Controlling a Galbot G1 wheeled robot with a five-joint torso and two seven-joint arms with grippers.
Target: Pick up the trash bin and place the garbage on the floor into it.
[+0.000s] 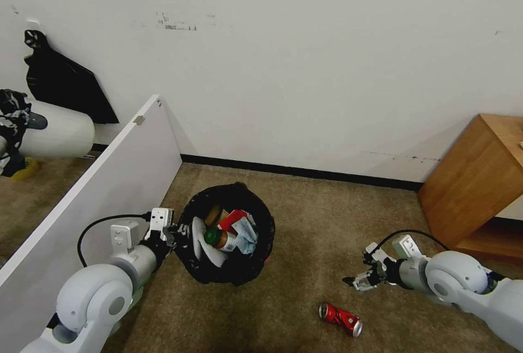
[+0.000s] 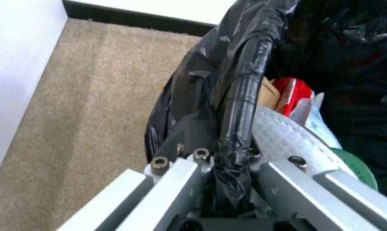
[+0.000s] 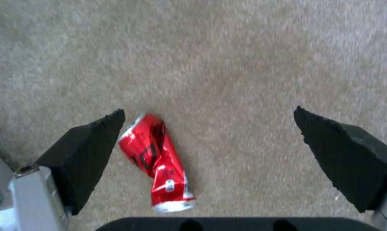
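Right claw [image 3: 208, 123] spread wide above the can [image 3: 157, 162] — can sits beside one pad [image 3: 88, 154], so centring is needed; bin [image 1: 229, 241] rim is pinched by left claw [image 2: 227, 166].

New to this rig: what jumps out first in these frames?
The trash bin, black-lined and stuffed with litter, stands on the carpet with the left gripper clamped on its rim. A crushed red can lies alone nearby, and the right gripper hangs wide open above it.
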